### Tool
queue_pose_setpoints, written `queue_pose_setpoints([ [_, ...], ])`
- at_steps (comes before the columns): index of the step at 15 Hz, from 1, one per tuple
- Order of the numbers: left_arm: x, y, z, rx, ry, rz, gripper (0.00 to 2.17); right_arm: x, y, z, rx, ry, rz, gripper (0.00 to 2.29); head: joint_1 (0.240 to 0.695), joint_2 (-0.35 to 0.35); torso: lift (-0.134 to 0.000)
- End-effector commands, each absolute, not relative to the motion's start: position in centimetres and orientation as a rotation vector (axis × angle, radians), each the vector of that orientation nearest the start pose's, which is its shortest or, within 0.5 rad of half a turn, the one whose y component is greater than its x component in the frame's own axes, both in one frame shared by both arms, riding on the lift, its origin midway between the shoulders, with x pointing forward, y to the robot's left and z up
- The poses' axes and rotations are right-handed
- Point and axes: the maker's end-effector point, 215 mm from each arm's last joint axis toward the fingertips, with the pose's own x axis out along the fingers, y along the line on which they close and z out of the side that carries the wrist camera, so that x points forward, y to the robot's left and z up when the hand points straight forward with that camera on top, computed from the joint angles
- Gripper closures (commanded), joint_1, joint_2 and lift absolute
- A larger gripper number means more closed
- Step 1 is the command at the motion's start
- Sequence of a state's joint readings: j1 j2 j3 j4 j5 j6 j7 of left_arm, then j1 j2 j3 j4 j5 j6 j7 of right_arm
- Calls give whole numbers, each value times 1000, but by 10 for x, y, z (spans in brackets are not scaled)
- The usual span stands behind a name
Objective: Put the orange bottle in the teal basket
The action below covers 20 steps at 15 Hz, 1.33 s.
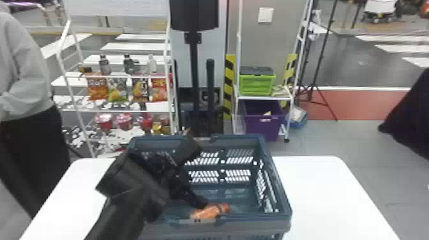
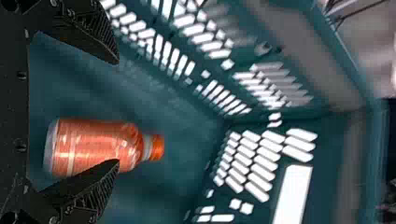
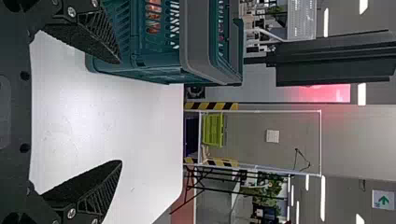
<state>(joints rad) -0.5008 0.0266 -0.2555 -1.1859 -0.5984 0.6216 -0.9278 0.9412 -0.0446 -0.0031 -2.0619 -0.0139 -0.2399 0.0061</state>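
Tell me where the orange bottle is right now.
In the head view, the orange bottle lies inside the teal basket, near the middle of its near wall, beside the open left gripper.

The left arm [image 1: 113,212] was dull black, its housing thick and rounded. The right tool [image 3: 122,112] was black too: two wedge-shaped fingers [image 3: 86,186], grainy on their inner faces and ribbed alongside, with silvery screws [image 3: 71,213] at their bases and a dark plate [image 3: 19,114] dotted with round holes.

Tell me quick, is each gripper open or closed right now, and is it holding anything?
Left gripper: open, holding nothing, by the orange bottle in the basket.
Right gripper: open, holding nothing.
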Motion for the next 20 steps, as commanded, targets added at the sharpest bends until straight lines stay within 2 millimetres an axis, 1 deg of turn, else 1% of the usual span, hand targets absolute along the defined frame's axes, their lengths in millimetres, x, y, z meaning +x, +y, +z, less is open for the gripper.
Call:
queue_pose_setpoints([
  [1, 617, 104, -416, 440, 652, -748, 157, 287, -229, -419, -20, 211, 33, 130, 499, 0, 0],
  [2, 618, 112, -393, 399, 606, -719, 161, 285, -229, -418, -20, 210, 33, 130, 499, 0, 0],
  [5, 606, 147, -335, 225, 500, -620, 161, 283, -229, -415, -20, 203, 32, 130, 499, 0, 0],
  [6, 598, 159, -322, 159, 469, -593, 161, 283, -228, -413, -21, 200, 33, 130, 499, 0, 0],
  [8, 572, 189, -301, -6, 418, -518, 161, 284, -230, -408, -26, 193, 33, 130, 499, 0, 0],
  [9, 555, 208, -297, -60, 400, -479, 161, 285, -231, -405, -29, 188, 34, 130, 499, 0, 0],
  [10, 537, 224, -298, -83, 394, -440, 161, 286, -232, -401, -32, 180, 33, 130, 499, 0, 0],
  [12, 491, 259, -307, -115, 384, -362, 161, 288, -232, -398, -33, 173, 37, 130, 499, 0, 0],
  [13, 469, 269, -312, -125, 387, -339, 161, 289, -231, -396, -32, 168, 46, 130, 499, 0, 0],
  [15, 427, 290, -318, -73, 356, -276, 161, 292, -227, -387, -31, 152, 65, 130, 499, 0, 0],
  [16, 411, 295, -318, -35, 324, -256, 161, 294, -225, -383, -31, 143, 73, 130, 499, 0, 0],
  [17, 397, 296, -306, 35, 235, -245, 161, 296, -224, -379, -28, 135, 78, 130, 499, 0, 0],
  [18, 383, 291, -300, 77, 181, -242, 161, 297, -223, -376, -30, 129, 87, 130, 499, 0, 0],
  [20, 351, 278, -320, 53, 159, -238, 161, 300, -218, -370, -30, 115, 110, 130, 499, 0, 0],
])
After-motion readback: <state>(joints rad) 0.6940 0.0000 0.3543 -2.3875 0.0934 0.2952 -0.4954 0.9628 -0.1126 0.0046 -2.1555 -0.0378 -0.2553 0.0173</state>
